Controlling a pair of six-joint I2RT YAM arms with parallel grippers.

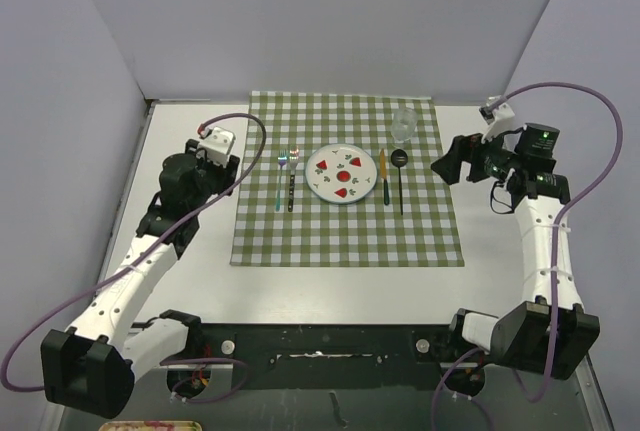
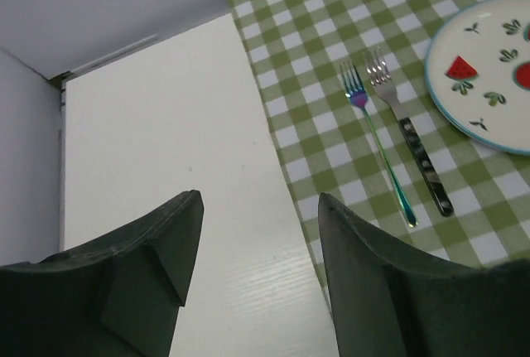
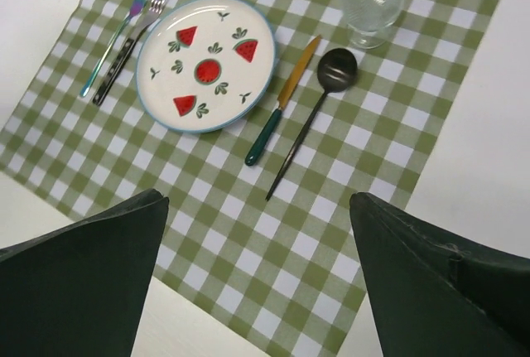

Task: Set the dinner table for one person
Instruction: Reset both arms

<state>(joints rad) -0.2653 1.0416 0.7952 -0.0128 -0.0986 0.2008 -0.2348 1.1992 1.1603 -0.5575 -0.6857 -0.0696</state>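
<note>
The dinner table (image 1: 190,291) lies under the checked cloth (image 1: 340,236) bearing the plate (image 1: 341,173). Left of the plate, the left gripper (image 2: 258,200) gapes empty. Right of the plate, the right gripper (image 3: 258,200) stands wide, empty.

Top cam is sitting high behind the arm bases (image 1: 525,336), looking down and forward over the whole dinner table (image 1: 330,296), plate (image 1: 342,173) mid-frame. Left wrist cam is hanging low, left of the plate, clipping its edge. Right wrist cam is looking down from the plate's right, catching it whole. All three are sharing plate and forks (image 1: 292,186).
</note>
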